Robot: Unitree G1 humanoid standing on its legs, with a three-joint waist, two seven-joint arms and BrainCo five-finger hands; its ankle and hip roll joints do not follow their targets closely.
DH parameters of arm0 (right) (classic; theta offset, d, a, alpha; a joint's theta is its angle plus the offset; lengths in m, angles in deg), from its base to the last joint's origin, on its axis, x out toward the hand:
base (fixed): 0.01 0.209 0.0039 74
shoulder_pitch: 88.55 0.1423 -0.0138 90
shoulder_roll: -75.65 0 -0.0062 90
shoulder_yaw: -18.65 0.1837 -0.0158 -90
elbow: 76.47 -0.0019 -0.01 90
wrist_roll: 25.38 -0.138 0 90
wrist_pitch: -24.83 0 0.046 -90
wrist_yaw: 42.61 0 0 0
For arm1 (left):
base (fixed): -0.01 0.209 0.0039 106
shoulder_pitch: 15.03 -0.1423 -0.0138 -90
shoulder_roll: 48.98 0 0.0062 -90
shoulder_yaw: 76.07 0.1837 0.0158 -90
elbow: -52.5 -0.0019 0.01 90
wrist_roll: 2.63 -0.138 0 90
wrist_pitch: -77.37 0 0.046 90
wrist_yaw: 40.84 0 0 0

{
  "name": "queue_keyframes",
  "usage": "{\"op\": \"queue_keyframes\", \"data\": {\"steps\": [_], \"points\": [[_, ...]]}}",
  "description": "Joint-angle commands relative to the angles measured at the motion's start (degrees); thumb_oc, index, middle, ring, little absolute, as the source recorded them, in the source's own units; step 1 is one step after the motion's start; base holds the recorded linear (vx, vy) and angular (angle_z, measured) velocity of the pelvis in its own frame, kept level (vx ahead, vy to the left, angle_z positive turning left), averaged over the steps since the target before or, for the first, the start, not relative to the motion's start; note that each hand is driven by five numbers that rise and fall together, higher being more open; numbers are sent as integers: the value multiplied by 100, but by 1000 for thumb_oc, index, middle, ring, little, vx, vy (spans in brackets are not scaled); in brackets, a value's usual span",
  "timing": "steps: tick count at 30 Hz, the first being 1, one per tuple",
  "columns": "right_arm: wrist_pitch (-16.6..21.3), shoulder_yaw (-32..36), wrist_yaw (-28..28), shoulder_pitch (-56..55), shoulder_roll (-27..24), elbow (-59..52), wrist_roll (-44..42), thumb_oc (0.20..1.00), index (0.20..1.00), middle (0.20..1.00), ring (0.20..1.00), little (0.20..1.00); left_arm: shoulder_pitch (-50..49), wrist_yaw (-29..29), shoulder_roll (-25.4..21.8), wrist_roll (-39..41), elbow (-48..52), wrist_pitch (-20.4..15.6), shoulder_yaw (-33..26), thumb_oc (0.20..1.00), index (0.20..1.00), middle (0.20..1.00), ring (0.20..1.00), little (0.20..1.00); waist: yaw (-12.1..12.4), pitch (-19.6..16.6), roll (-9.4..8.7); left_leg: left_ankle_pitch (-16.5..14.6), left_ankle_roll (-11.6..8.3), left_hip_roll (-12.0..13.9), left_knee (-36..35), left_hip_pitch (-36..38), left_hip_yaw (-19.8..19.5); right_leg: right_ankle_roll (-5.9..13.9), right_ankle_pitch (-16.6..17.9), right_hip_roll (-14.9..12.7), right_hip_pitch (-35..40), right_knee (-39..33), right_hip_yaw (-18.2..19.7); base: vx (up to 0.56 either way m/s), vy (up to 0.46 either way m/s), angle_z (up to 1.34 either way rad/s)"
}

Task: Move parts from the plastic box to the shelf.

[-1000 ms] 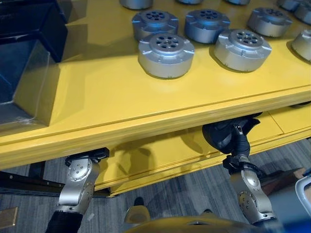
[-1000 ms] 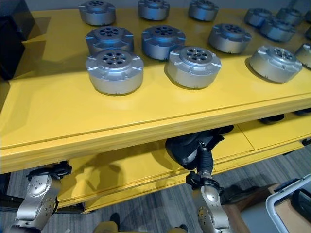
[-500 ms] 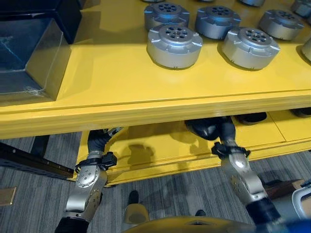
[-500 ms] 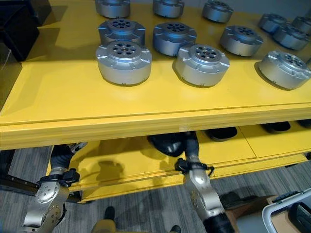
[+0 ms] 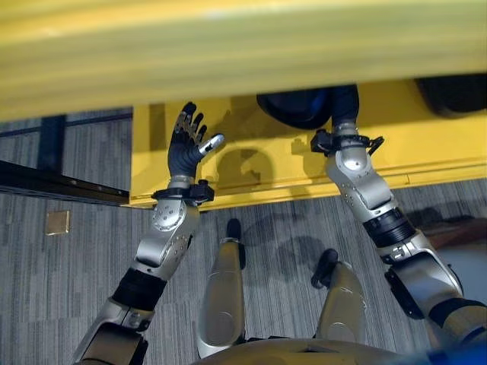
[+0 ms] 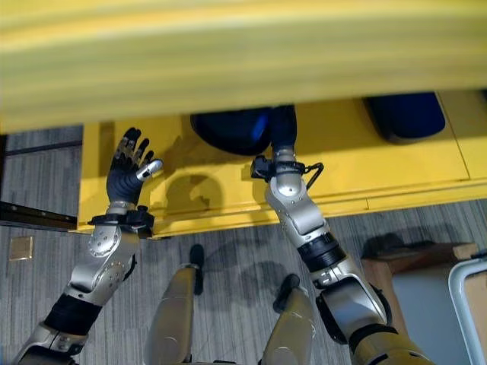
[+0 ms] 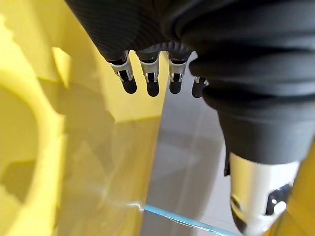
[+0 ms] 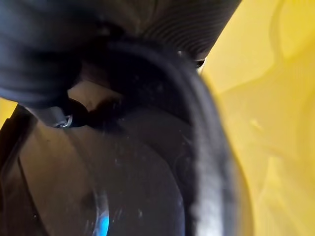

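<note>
The upper yellow shelf's front edge (image 5: 228, 53) runs across the top of both eye views. Below it lies the lower yellow shelf (image 5: 259, 163) with a dark round part (image 6: 232, 129) on it and a second dark part (image 6: 403, 114) further right. My left hand (image 5: 186, 148) is raised in front of the lower shelf, open, fingers (image 7: 147, 83) straight and spread, holding nothing. My right hand (image 5: 344, 106) holds the first dark part under the upper shelf. In the right wrist view a dark rounded surface (image 8: 123, 187) sits right against the hand's cover (image 8: 197, 24).
Grey carpet floor lies in front of the shelf. A black frame rail (image 5: 53, 182) crosses at the left, with a small brass plate (image 5: 55, 222) in the floor near it. At the lower right stand a brown box (image 6: 396, 262) and a white-rimmed container (image 6: 472, 296).
The camera has tipped down, so the upper shelf's top with its silver parts has left the view. My left hand has come out from under the shelf and now stands raised and open.
</note>
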Motion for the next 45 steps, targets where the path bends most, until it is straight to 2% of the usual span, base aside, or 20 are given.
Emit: {"op": "queue_keyframes", "data": {"steps": [1,8,9,14,21,24,29,37,45], "points": [[500,279,-232,535,-34,-146,311,200,200,200,200,200,169,133,-3,1,547,-520,76,1000,1000,1000,1000,1000,-58,-476,-69,-250,157,-67,236,-83,40,-248,189,374,-163,-60,8,-89,-43,-20],[504,367,-447,1144,-206,38,608,200,200,200,200,200,717,361,104,-39,849,-742,-10,1000,1000,1000,1000,1000,-183,-640,-38,-342,186,-32,631,-794,-3,-323,15,395,-1051,484,214,-22,-25,-9],[511,370,-449,1177,-218,38,601,200,200,200,200,200,729,378,119,-27,901,-758,-26,1000,1000,1000,1000,1000,-194,-683,-41,-492,145,-24,684,-796,-29,-263,-128,402,-1065,563,250,68,-35,3],[491,378,-434,1339,-443,198,700,200,200,200,200,200,788,423,127,-50,1013,-828,-89,1000,1000,1000,1000,1000,-209,-800,-73,-488,161,-51,760,-1064,-68,-284,-170,390,-1294,668,253,7,-21,4],[391,198,-290,1838,-1018,922,768,200,200,200,200,200,671,331,70,-8,1170,-888,-132,1000,1000,1000,1000,1000,-142,-885,-119,-511,166,-50,827,-1205,-75,-303,-190,390,-1467,762,287,3,4,2],[196,-609,249,2663,-1878,1797,798,200,200,200,200,200,421,96,-44,133,1226,-905,-87,1000,1000,1000,1000,1000,-48,-890,-232,-470,139,-50,799,-1266,-90,-316,-161,391,-1536,744,291,0,0,0],[90,-1372,688,3216,-2317,2691,731,200,200,200,200,200,316,-100,-139,230,1256,-900,-54,1000,1000,1000,1000,1000,-5,-860,-298,-435,104,-39,720,-1228,-96,-327,-153,410,-1503,688,285,0,0,0],[-36,-2089,1100,3757,-2437,4023,686,200,200,200,200,200,351,-230,-163,269,1186,-926,10,1000,1000,1000,1000,1000,46,-780,-307,-412,70,-37,692,-1193,-97,-341,-155,443,-1453,644,280,0,0,0],[-51,-2302,1291,3703,-2264,4441,647,200,200,200,200,200,431,-237,-138,256,1101,-931,43,1000,1000,1000,1000,1000,54,-712,-274,-392,62,-33,676,-1171,-84,-342,-138,456,-1432,626,294,0,0,0]]}}
